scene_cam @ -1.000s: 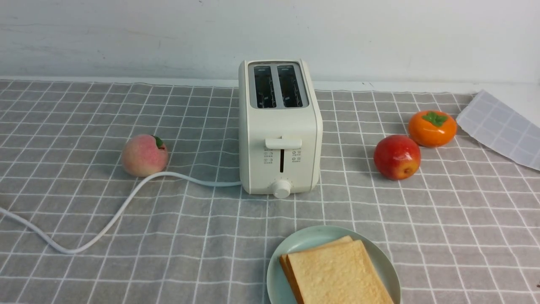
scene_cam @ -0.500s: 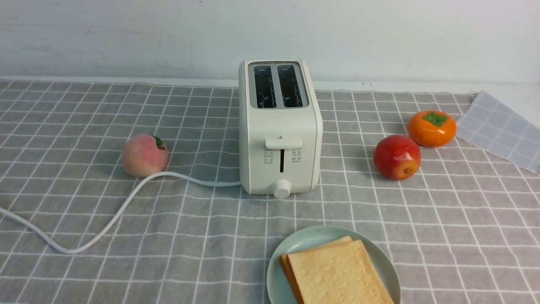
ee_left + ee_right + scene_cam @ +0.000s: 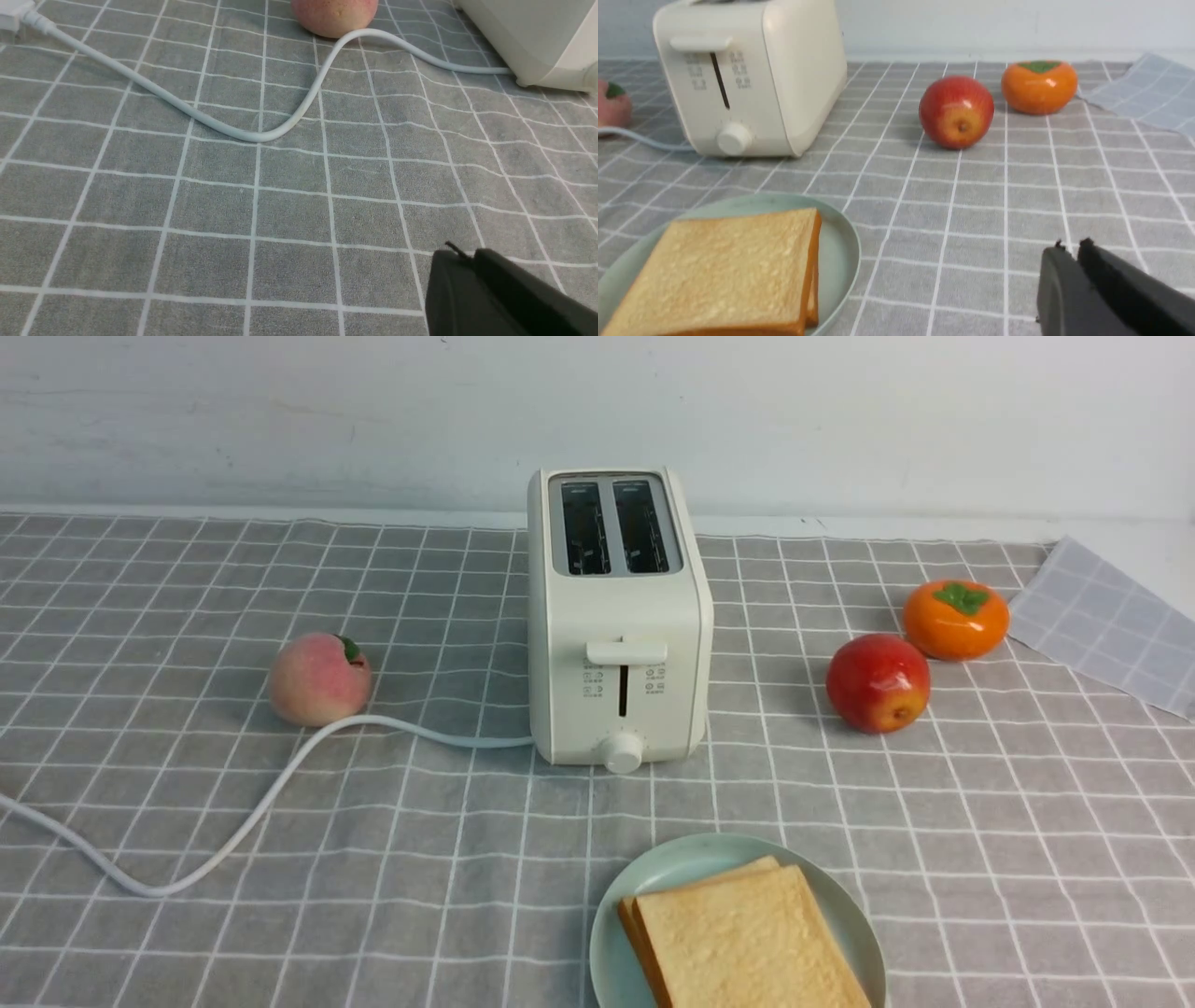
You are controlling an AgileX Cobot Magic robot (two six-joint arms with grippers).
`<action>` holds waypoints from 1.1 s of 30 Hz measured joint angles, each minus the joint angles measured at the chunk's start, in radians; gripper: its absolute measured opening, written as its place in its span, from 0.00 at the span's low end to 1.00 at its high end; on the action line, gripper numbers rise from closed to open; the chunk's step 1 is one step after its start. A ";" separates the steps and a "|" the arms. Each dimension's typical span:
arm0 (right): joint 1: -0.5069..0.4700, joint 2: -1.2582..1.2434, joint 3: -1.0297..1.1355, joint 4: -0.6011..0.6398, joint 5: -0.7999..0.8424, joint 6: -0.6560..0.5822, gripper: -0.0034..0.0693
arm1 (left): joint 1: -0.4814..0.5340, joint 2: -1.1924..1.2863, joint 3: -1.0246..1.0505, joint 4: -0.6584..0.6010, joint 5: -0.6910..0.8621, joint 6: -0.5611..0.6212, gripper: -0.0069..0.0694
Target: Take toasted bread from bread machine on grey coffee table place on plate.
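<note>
The white toaster [image 3: 618, 616] stands mid-table on the grey grid cloth [image 3: 420, 859], both slots empty; it also shows in the right wrist view [image 3: 747, 74]. Two toast slices [image 3: 742, 943] lie stacked on the mint-green plate [image 3: 653, 887] at the front, also seen in the right wrist view as toast [image 3: 728, 270] on the plate [image 3: 836, 242]. Neither gripper shows in the front view. My left gripper [image 3: 460, 254] is shut and empty over bare cloth. My right gripper [image 3: 1071, 247] is shut and empty, to the right of the plate.
A peach [image 3: 319, 679] lies left of the toaster, with the white cord [image 3: 233, 831] curving past it to the left edge. A red apple [image 3: 878, 683] and an orange persimmon [image 3: 956, 619] sit to the right. A paler checked cloth [image 3: 1111, 625] lies at far right.
The paler checked cloth at far right has settled lower and flatter since a second ago. Nothing else has moved.
</note>
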 joint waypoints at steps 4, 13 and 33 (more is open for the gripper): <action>0.007 0.000 0.000 -0.010 0.097 0.000 0.12 | 0.000 0.000 0.000 0.000 0.000 0.000 0.14; 0.014 0.000 -0.010 -0.020 0.159 -0.004 0.14 | 0.000 0.000 0.000 0.000 0.001 0.000 0.16; 0.014 0.000 -0.011 -0.773 0.115 0.814 0.18 | 0.000 0.000 0.000 -0.001 0.001 0.000 0.18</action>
